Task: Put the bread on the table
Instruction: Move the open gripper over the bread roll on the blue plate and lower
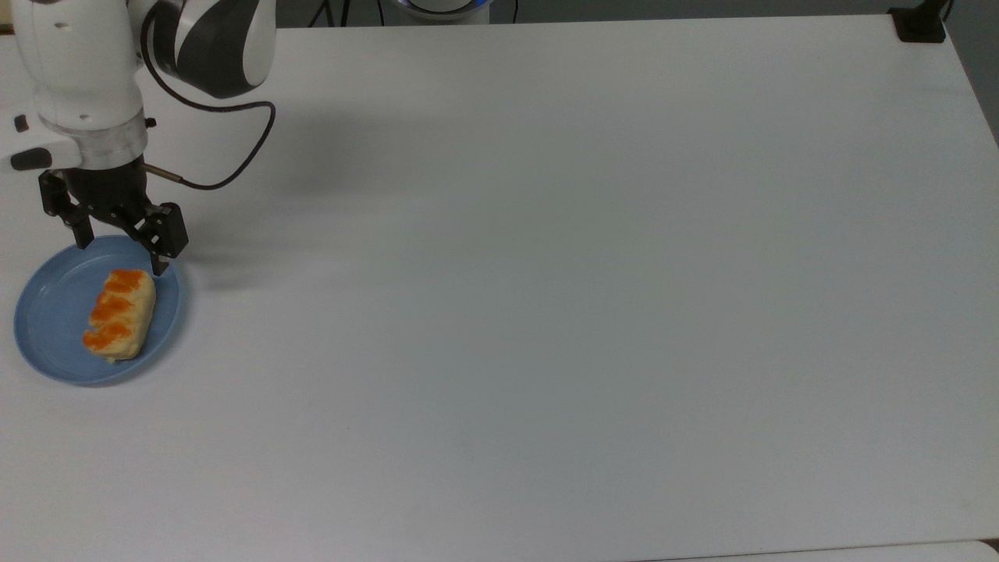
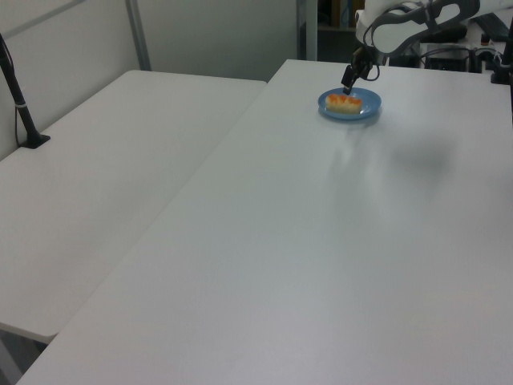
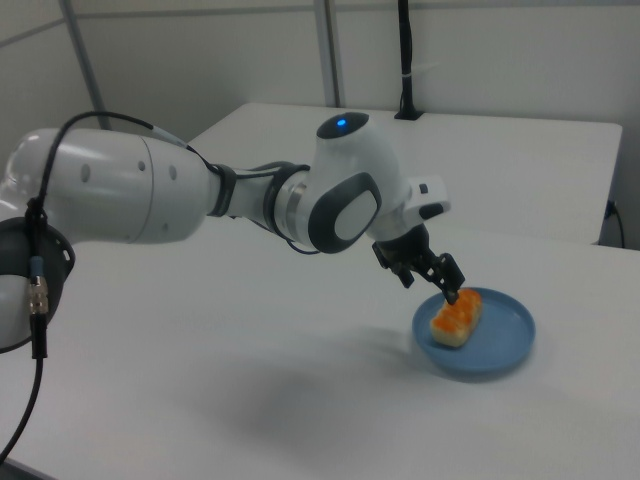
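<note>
bread (image 1: 119, 314): small oblong pale-beige bun, three diagonal orange stripes on top. lies flat on the blue plate (image 1: 47, 312), toward the plate's side nearer the top view's right, long axis running roughly up and down in the top view. seen also in the left view (image 2: 343, 103) and the right view (image 3: 456, 316). not on the bare table surface; nothing grips it.

blue plate: round, shallow, rimmed. sits on the table near the top view's left edge; in the left view (image 2: 369, 103) it is at the far end of the table, in the right view (image 3: 505, 340) toward the right view's right.

claw (image 1: 121, 257): black, two fingers spread wide and holding nothing. it hangs over the plate's upper rim in the top view, one fingertip (image 1: 160, 267) just beside the bread's upper end, the other over the rim toward the top view's left (whether a tip touches bread or plate cannot be told). in the right view the claw (image 3: 432, 285) is just above the bun.

arm (image 3: 150, 190): white with dark joints, a black cable looping beside the wrist in the top view.

table (image 1: 546, 312): large, rectangular, plain white. a second white table (image 2: 104, 160) adjoins it on the left view's left.
</note>
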